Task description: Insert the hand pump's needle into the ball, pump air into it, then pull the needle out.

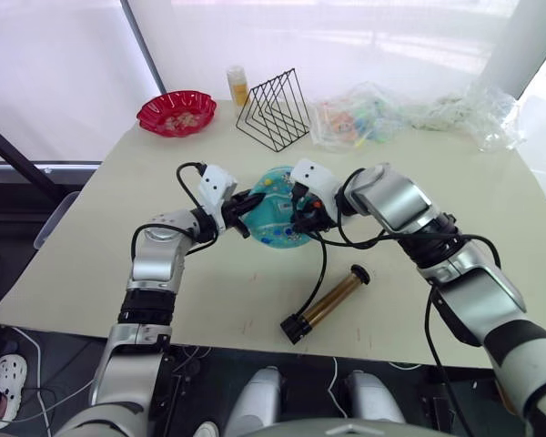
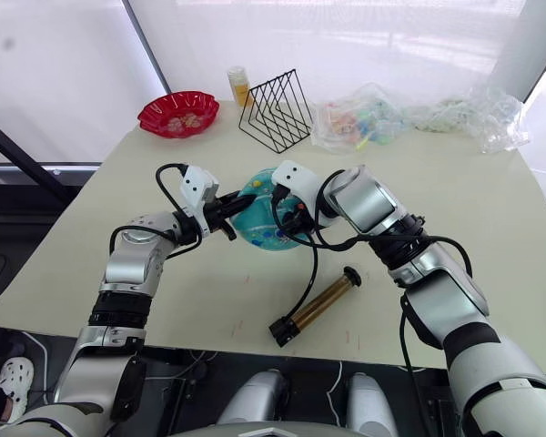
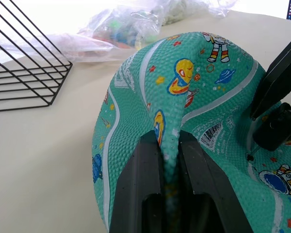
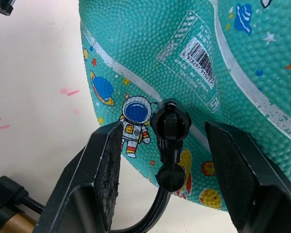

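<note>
- Your ball (image 1: 278, 218) is held up over the middle of the surface (image 1: 491, 209), partly deflated, with a fold of its skin standing up.
- Your left gripper (image 3: 169, 194) has its fingers (image 3: 138, 189) pressed together on that fold, pinching the ball's rubber between them.
- Your right gripper (image 4: 162, 160) is at the ball's other side with its fingers (image 4: 104, 167) spread; the hose's black end fitting (image 4: 170, 131) stands between them, touching neither.
- The fitting's tip is against the ball just beside the white label patch (image 4: 196, 41); you cannot see the needle itself.
- The hose (image 1: 320, 269) runs from the fitting down toward the near edge to the hand pump (image 1: 328, 302).
- The pump lies flat on the surface, apart from the ball, nearer the front edge.
- Toward the far edge you have a red dish (image 1: 176, 112), a black wire rack (image 1: 275, 111), a small bottle (image 1: 238, 86) and clear plastic bags (image 1: 364, 114).
</note>
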### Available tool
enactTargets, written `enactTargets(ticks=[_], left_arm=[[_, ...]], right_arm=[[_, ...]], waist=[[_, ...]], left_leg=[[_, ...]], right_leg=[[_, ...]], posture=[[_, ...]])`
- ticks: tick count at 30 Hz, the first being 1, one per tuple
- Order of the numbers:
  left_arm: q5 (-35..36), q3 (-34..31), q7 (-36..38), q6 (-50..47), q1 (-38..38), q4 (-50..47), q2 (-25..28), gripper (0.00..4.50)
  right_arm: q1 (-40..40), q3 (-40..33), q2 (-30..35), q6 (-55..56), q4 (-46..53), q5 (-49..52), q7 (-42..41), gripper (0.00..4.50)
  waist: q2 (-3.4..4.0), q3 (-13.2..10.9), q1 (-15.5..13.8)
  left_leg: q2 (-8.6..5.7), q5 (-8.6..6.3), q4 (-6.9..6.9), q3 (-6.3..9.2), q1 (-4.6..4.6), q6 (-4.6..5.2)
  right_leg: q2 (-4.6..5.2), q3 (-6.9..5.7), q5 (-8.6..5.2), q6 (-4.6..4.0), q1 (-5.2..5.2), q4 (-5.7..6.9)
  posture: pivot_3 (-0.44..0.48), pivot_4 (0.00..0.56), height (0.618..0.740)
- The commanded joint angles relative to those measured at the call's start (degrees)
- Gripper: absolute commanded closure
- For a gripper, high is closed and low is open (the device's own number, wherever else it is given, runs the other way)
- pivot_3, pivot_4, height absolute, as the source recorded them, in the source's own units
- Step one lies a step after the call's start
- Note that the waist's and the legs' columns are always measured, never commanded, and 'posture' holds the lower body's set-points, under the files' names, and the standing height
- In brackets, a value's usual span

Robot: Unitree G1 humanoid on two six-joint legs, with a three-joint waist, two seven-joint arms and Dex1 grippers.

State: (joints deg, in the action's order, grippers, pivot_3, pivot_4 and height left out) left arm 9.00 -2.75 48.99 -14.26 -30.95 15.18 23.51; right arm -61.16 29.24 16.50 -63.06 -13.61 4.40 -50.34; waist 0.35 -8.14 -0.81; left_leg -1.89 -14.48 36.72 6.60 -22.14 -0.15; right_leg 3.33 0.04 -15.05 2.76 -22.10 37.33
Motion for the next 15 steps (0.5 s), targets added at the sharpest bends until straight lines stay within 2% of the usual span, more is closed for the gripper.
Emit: enactTargets(ticks=[1,15], left_arm=[[-1.09,5.06,1.47,-1.26,2.0,2.3,-1.3,4.5],[-1.2,5.2,1.45,-0.69,2.0,2.96,-1.49,4.5]], right_arm=[[-2.15,-1.2,-0.22,1.08,1.07,0.13,0.47,2.53],[-2.57,-1.0,-0.48,0.82,0.8,0.55,0.64,2.53]], waist=[[0.0,0.0,0.0],[0.01,0.0,0.0]], left_leg=[[0.0,0.0,0.0,0.0,0.0,0.0],[0.0,0.0,0.0,0.0,-0.01,0.0]], right_leg=[[0.0,0.0,0.0,0.0,0.0,0.0],[0.0,0.0,0.0,0.0,0.0,0.0]], posture=[[0.0,0.15,0.74],[0.0,0.15,0.74]])
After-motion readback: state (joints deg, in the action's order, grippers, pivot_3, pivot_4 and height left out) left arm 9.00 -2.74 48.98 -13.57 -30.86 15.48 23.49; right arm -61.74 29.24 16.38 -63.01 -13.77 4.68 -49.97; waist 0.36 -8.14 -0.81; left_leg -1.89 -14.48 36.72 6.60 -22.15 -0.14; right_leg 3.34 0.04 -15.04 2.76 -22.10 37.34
